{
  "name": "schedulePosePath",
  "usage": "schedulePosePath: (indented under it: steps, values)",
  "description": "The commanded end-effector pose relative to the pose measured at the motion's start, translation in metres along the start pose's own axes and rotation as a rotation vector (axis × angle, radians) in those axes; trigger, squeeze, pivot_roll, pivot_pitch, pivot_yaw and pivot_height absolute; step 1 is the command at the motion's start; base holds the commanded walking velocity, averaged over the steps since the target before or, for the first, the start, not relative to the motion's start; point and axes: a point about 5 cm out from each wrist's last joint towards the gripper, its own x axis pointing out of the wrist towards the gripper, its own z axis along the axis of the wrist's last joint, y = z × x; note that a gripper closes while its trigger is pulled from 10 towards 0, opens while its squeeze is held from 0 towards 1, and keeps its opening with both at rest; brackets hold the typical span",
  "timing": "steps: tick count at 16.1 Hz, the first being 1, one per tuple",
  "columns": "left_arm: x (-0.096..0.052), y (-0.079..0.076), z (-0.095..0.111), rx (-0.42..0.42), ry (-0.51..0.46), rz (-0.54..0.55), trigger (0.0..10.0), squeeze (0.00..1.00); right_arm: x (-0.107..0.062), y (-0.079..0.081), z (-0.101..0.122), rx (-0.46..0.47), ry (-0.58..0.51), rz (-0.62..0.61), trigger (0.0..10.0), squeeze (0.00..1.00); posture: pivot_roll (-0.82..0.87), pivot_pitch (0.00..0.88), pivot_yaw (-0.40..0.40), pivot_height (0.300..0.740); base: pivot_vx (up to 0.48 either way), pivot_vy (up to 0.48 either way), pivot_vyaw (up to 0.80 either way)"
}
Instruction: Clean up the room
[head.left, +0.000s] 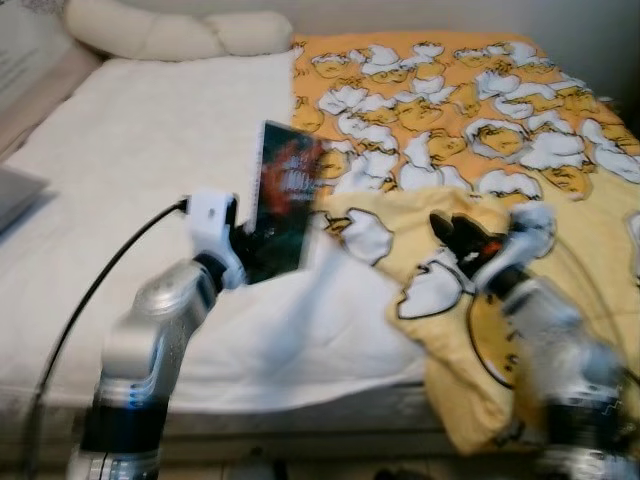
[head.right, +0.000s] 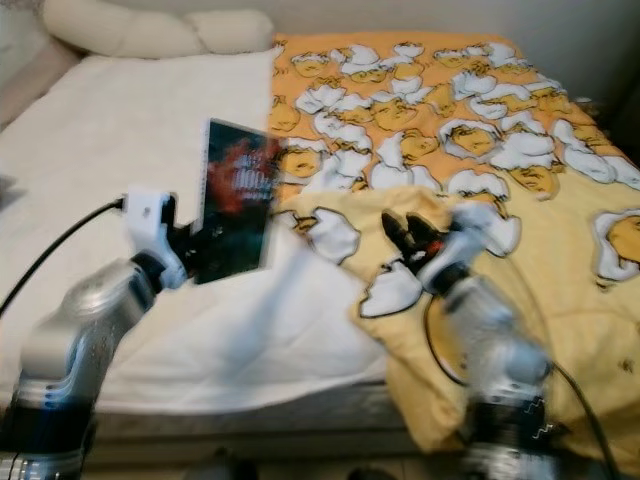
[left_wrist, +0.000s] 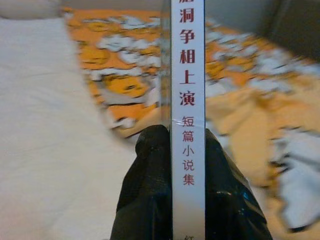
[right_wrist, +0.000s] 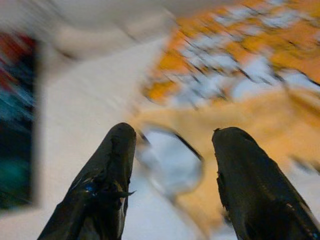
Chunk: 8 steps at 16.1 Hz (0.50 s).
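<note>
A: Left hand (head.left: 250, 248) status?

B: Clamped on a book (head.left: 283, 200). Wrist view has both fingers (left_wrist: 147, 190) pressed flat against the covers, white spine with red Chinese text between them.

A: Book position?

B: Upright, lifted over the bed (head.left: 140, 170), above the white sheet just beside the blanket's (head.left: 470, 110) edge. Dark cover with red print faces the head camera.

A: Right hand (head.right: 405, 235)?

B: Fingers (right_wrist: 107, 170) apart, nothing between them. It hangs over the folded-back yellow part of the blanket, near the book but not touching it. It is not touching the fabric.

A: Anything else on the bed?

B: Two pillows (head.left: 170, 32) at the far end. Blanket is orange-yellow with white cartoon shapes, covering the right side and draping over the near edge.
</note>
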Motion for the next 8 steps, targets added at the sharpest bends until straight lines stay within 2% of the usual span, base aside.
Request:
schedulePosePath:
  steps: [1, 3, 5, 8]
  values:
    - [-0.004, 0.002, -0.001, 0.061, 0.007, 0.083, 10.0, 0.0, 0.002, 0.017, -0.008, -0.121, 0.01, -0.059, 10.0, 0.0, 0.0, 0.0, 0.031, 0.74, 0.0, 0.0, 0.0]
    - [-0.006, 0.004, -0.004, 0.047, 0.005, 0.114, 10.0, 0.0, -0.001, 0.021, -0.013, -0.107, -0.007, -0.081, 10.0, 0.0, 0.01, 0.0, 0.025, 0.74, 0.0, 0.152, 0.0]
    - [-0.007, 0.003, -0.005, 0.08, -0.007, 0.117, 10.0, 0.0, -0.004, 0.023, -0.019, -0.104, -0.005, -0.093, 10.0, 0.0, 0.01, 0.0, 0.021, 0.74, 0.0, 0.435, 0.0]
    - [-0.008, 0.002, -0.005, 0.086, -0.014, 0.134, 10.0, 0.0, -0.006, 0.026, -0.019, -0.121, -0.024, -0.116, 10.0, 0.0, 0.01, 0.0, 0.019, 0.74, 0.0, 0.48, 0.0]
